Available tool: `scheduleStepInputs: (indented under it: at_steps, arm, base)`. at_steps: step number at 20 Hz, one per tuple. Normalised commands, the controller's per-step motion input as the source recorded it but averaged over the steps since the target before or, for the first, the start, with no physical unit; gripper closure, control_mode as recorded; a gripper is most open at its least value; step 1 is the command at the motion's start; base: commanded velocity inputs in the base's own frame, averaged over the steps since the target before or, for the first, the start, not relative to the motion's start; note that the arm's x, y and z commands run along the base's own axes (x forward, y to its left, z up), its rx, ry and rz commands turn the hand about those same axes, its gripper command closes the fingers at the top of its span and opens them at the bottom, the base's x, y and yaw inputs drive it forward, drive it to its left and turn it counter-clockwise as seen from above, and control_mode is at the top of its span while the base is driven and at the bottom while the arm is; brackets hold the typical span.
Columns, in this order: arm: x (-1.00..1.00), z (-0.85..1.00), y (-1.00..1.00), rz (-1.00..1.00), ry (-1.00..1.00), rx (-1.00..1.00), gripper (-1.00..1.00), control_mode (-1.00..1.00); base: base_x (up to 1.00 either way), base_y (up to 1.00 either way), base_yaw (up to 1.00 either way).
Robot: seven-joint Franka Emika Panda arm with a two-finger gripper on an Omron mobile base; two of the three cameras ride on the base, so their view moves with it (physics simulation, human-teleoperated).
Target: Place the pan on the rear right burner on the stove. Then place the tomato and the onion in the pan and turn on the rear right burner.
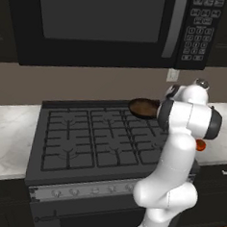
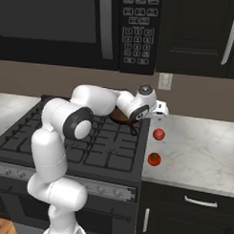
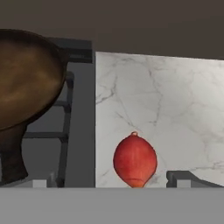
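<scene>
My fingers (image 3: 111,180) stand spread wide with nothing held or touched; between their tips lies the onion (image 3: 135,160) on the marble counter (image 3: 175,100). Off to one side, the pan (image 3: 24,76) sits on the rear right burner (image 3: 65,118) of the stove (image 1: 84,137). The right base view adds the tomato (image 2: 154,159), nearer the counter's front edge, to the right of the stove.

One pan (image 1: 144,108), one tomato (image 2: 158,134), one onion (image 2: 154,159), one stove (image 1: 74,141).
</scene>
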Motion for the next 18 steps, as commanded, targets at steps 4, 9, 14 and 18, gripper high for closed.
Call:
scheduleStepInputs:
  at_steps: [4,9,14,18]
  arm:
    - [-0.01,-0.07,-0.32,-0.05,0.00,0.08,-1.00,-1.00]
    - [0.00,-0.17,-0.25,-0.05,0.00,0.07,-1.00,-1.00]
    - [0.00,-0.23,-0.18,-0.05,0.00,0.02,-1.00,-1.00]
    - [-0.10,-0.26,0.00,-0.01,0.00,0.00,-1.00,-1.00]
  base:
    - [0.00,0.00,0.00]
    - [0.00,0.00,0.00]
    - [0.00,0.00,0.00]
    - [0.00,0.00,0.00]
